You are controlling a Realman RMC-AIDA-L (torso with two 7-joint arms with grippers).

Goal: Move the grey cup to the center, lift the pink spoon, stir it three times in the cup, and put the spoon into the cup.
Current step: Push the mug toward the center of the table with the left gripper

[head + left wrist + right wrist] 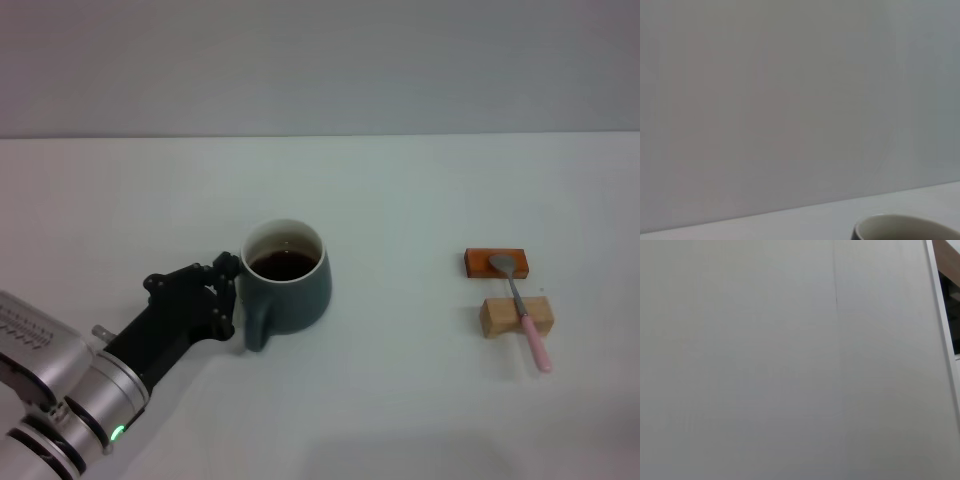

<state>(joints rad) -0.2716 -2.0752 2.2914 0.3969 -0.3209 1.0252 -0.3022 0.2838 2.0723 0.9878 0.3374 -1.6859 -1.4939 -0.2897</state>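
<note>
Head view: left gripper (232, 292) low on the white table (400, 410), black fingers (222, 268) right against the left side of the grey cup (286, 276); cup handle (255, 330) sits just beside the fingertips, on the near side; the jaws do not clamp the handle and stand nearly shut; cannot tell if they clamp the cup wall; silver-and-black left arm (70, 395) runs back from the gripper to the near-left corner. Cup upright, white inside, dark liquid (284, 264) in it, roughly mid-table. Pink spoon (522, 308) well apart from the jaws, far across the cup from them; metal bowl rests on the orange-brown block (480, 263), stem crosses the tan wooden block (495, 316), pink handle sticks out past it toward the near edge; 2 blocks just beside each other, not touching. Left wrist view: only the cup's rim (905, 227) shows at the frame edge, grey wall (790, 100) behind. Right wrist view: blank wall only; right gripper not seen in any view.
</note>
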